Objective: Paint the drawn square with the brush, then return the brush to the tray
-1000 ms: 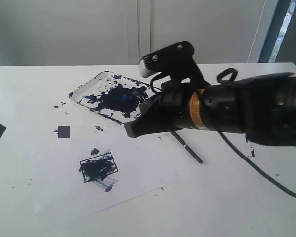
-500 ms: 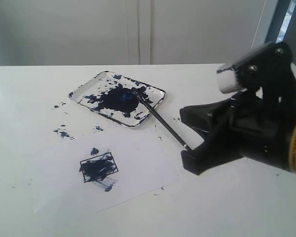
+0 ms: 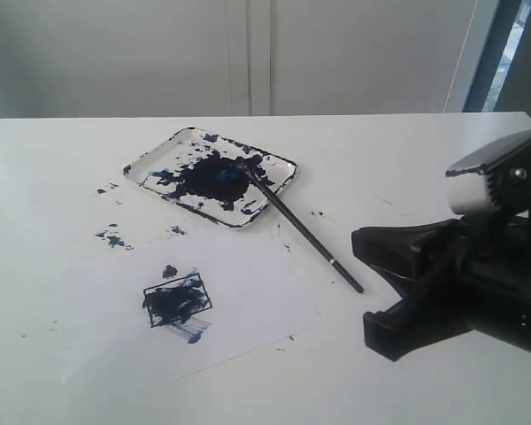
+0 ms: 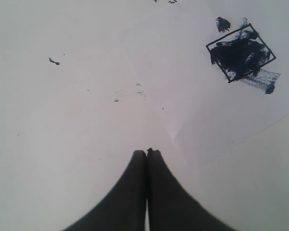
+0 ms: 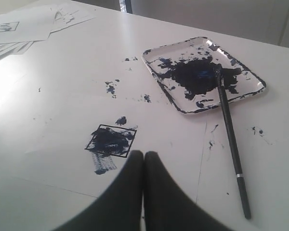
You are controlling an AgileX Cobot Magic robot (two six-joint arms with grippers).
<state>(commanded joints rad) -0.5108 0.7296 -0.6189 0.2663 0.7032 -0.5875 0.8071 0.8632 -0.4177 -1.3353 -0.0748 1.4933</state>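
On the bench (image 3: 407,159) the job looks finished: square (image 3: 177,300) smeared blue, brush (image 3: 302,227) lying tip-first in the tray (image 3: 155,159), left tool (image 4: 146,152) and right tool (image 5: 143,154) both pinched narrow, empty.

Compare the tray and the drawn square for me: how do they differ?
The tray is a rimmed, round-cornered dish; the drawn square is a smaller flat outline on paper. The brush tip rests in the tray; nothing touches the square. Both carry dark blue paint.
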